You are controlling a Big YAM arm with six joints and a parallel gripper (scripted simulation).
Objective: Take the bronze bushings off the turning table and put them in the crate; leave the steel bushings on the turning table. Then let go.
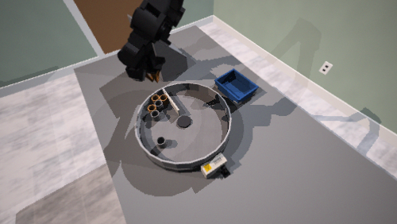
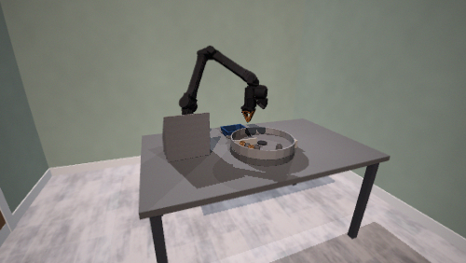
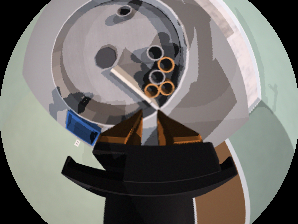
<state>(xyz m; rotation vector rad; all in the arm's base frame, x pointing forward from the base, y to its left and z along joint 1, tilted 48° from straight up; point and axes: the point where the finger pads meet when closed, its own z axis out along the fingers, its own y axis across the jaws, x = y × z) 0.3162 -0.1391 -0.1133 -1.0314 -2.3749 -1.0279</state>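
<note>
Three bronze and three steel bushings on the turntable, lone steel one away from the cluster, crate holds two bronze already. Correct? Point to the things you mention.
Not the crate (image 1: 243, 95): the top view shows no bronze in it. The rest stands: three bronze and three steel bushings on the turntable (image 1: 198, 139) (image 3: 82, 30), one steel apart.
</note>
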